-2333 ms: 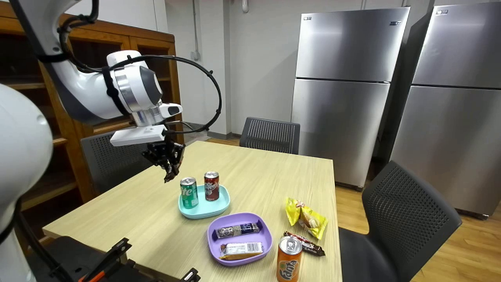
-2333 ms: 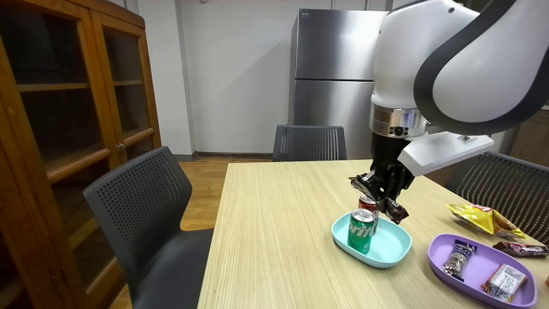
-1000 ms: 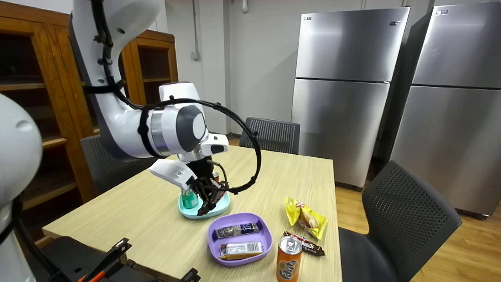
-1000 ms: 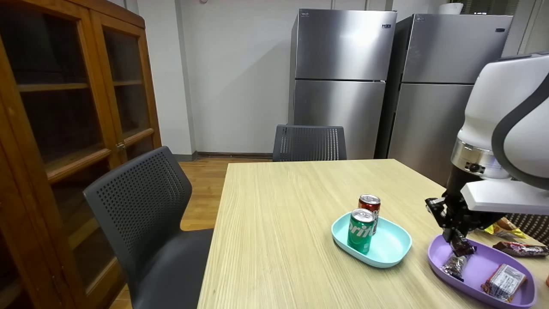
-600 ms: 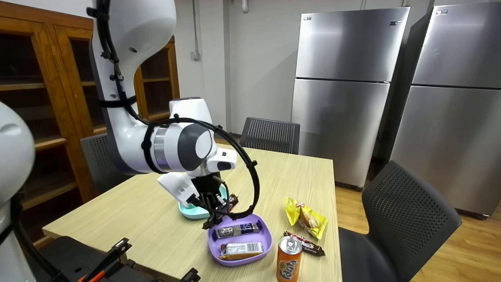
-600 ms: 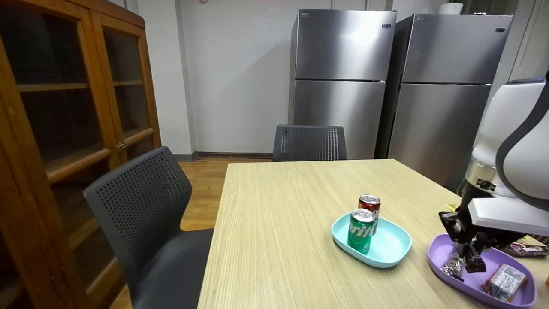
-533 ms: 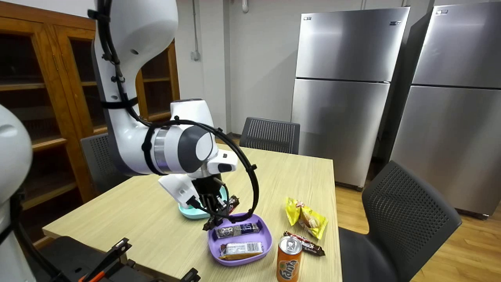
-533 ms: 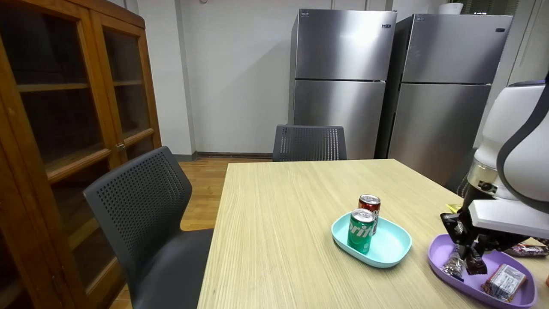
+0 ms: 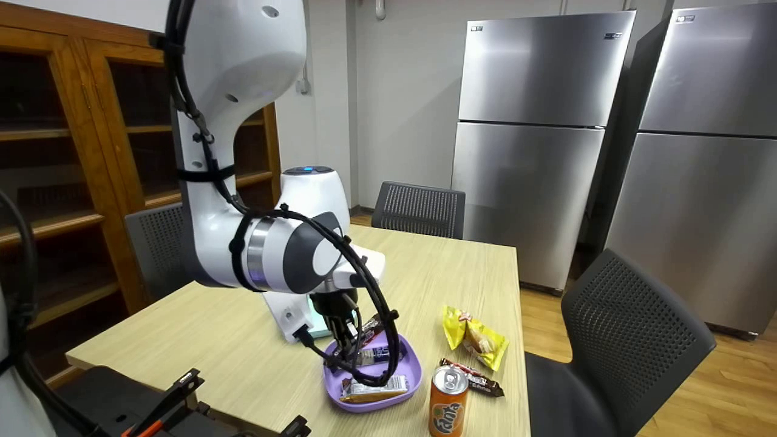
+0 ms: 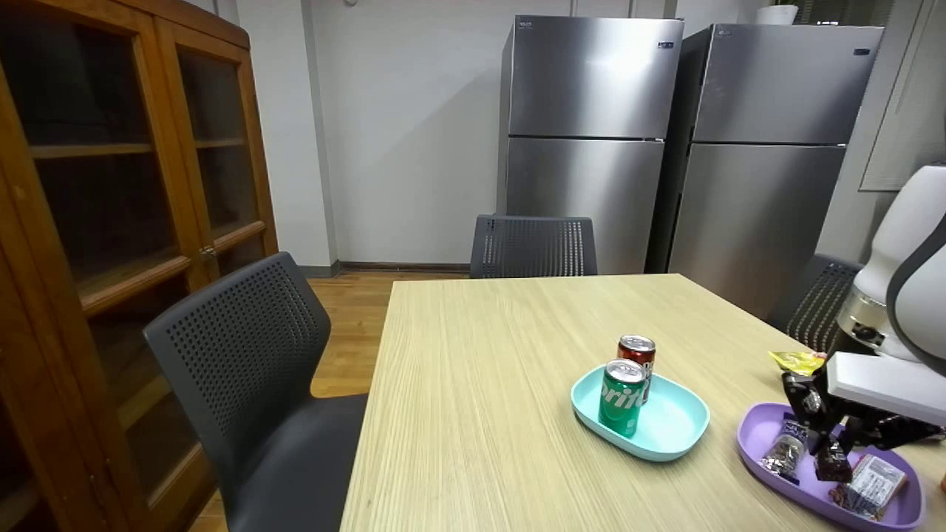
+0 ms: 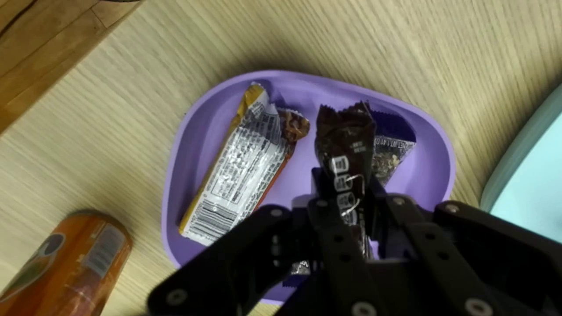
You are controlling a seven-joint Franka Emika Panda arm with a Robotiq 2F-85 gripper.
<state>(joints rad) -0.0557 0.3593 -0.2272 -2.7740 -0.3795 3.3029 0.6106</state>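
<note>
My gripper [image 11: 348,183] is shut on a dark brown wrapped chocolate bar [image 11: 345,138], its fingers pressed against both sides. The bar hangs over the purple tray [image 11: 298,173], seen in an exterior view [image 9: 413,365] too; I cannot tell whether it touches anything below. Inside the tray lie a white-and-gold wrapped bar [image 11: 246,175], left of my gripper in the wrist view, and a silver-and-navy bar [image 11: 388,156], partly hidden beneath the held bar and fingers. In an exterior view the held bar's lower end [image 10: 834,462] dips down between those two bars.
A turquoise tray [image 10: 676,414] carries a green Sprite can [image 10: 621,403] and a dark red can [image 10: 637,351]. By the purple tray stand an orange Fanta can [image 9: 448,400], another brown bar [image 9: 476,379] and a yellow snack bag [image 9: 476,340]. Chairs [image 9: 625,340] surround the table.
The arm has swung from beyond the turquoise tray across to the purple tray and come down, carrying the brown bar throughout. Both trays and their contents have stayed put.
</note>
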